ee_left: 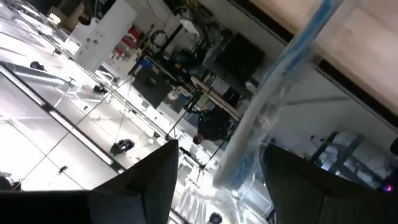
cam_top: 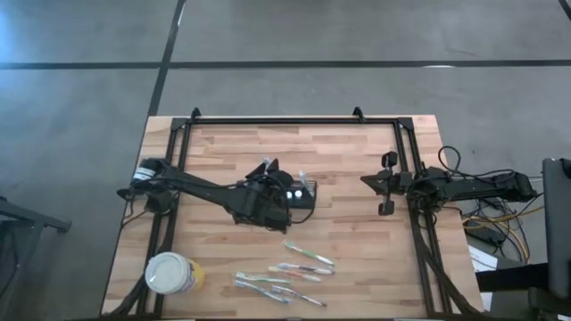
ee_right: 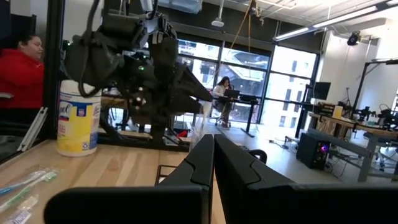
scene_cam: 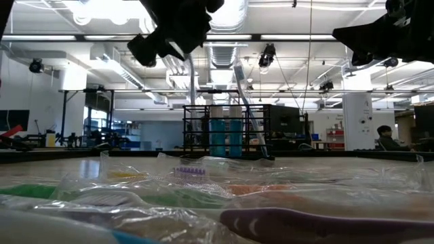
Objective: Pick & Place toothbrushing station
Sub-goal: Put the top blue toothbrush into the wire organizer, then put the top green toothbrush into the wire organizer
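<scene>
The black mesh caddy (cam_top: 306,191) stands on the table's middle. My left gripper (cam_top: 284,193) hangs over it, pointing almost sideways, and shows at the top of the low view (scene_cam: 178,47). In the left wrist view its fingers (ee_left: 219,146) are apart around the upper end of a blue toothbrush in a clear wrapper (ee_left: 273,93). That toothbrush (scene_cam: 190,95) runs down from the gripper into the caddy. Another wrapped toothbrush (scene_cam: 247,102) leans in the caddy. My right gripper (cam_top: 364,181) is shut and empty near the right edge; it also shows in the right wrist view (ee_right: 213,155). My left gripper's fingers stand on either side of the wrapped toothbrush's upper end (ee_left: 239,168). Background shows between the wrapper and one finger (ee_left: 155,180). The wrapper lies right beside the other finger (ee_left: 298,180), and I cannot tell whether it touches.
Several wrapped toothbrushes (cam_top: 294,267) lie near the front edge. A round white tub with a yellow label (cam_top: 171,273) stands at the front left. A black frame (cam_top: 285,119) runs along the table's far and side edges. People sit in the room beyond (ee_right: 18,68).
</scene>
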Available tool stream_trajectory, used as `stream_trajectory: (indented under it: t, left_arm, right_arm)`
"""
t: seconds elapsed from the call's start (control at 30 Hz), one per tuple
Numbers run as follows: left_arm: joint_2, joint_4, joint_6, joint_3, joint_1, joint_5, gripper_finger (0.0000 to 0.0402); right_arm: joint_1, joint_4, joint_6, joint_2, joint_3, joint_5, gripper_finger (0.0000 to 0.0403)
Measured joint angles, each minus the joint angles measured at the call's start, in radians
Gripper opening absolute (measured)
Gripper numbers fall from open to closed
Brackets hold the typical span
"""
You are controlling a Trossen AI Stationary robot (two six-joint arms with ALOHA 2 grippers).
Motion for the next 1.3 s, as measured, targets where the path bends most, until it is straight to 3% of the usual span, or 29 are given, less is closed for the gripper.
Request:
stream_trajectory:
  t: [0.3, 0.57, 0.8, 0.9, 1.07, 1.17, 1.3]
  left_arm:
    - [0.002, 0.004, -0.117, -0.024, -0.009, 0.164, 0.0227]
    - [-0.012, 0.0, -0.214, -0.008, -0.016, 0.17, 0.0227]
    - [-0.13, -0.012, -0.336, -0.001, -0.05, 0.202, 0.0228]
    - [-0.229, -0.021, -0.488, -0.002, -0.054, 0.348, 0.0226]
    - [-0.452, 0.092, -0.753, -0.106, -0.02, 0.791, 0.0223]
    - [-0.615, 0.32, -0.803, -0.29, 0.002, 0.987, 0.0213]
    - [-0.842, 0.729, -0.84, -0.625, 0.0, 1.054, 0.0178]
  right_arm:
    - [0.0, 0.0, 0.007, 0.0, 0.0, 0.0, 0.0008]
    - [0.0, 0.0, 0.007, 0.0, 0.0, 0.0, 0.0008]
    - [0.0, -0.005, 0.007, -0.001, 0.0, -0.002, 0.0008]
    - [0.0, -0.006, 0.007, -0.001, 0.0, -0.002, 0.0008]
    - [0.0, -0.006, 0.007, -0.001, 0.0, -0.001, 0.0008]
    - [0.0, -0.005, 0.007, -0.001, 0.0, -0.001, 0.0008]
    - [0.0, -0.004, 0.016, -0.001, 0.0, -0.001, 0.0008]
